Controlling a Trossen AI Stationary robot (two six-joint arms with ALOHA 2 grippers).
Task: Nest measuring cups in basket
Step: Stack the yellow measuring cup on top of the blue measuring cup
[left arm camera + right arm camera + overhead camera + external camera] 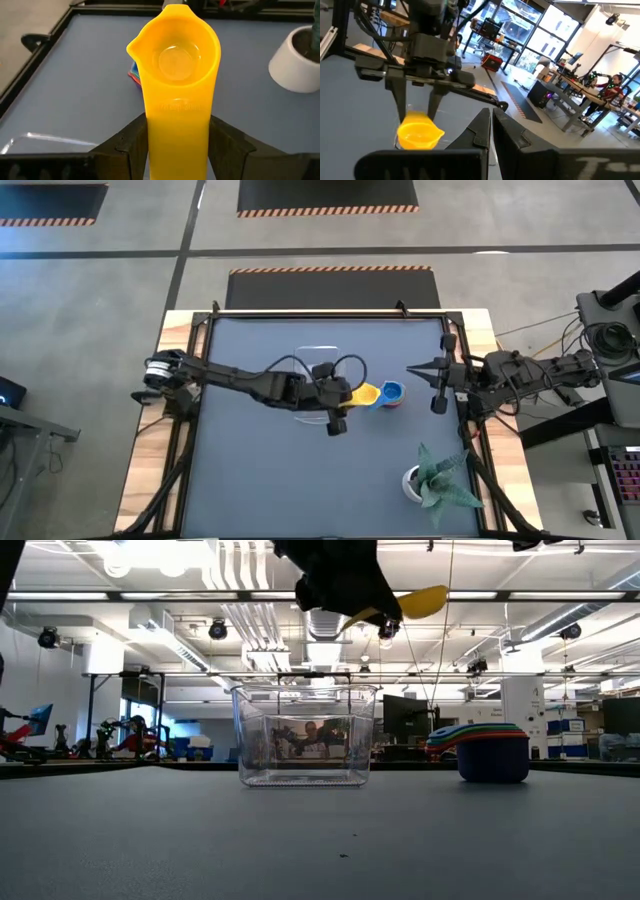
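Low view: dark table, left end effector gripping yellow cup, perhaps above basket.

Yellow measuring cup: uniform bright yellow, bowl and handle alike. Left gripper around its handle: black. Stacked measuring cups: dark blue at bottom; red, green and teal rims layered above. Basket: clear, colourless. Table: dark grey-blue mat, pale wood edges. Pot: white. Plant: green. Floor mats: black, edged in orange-and-white stripes.
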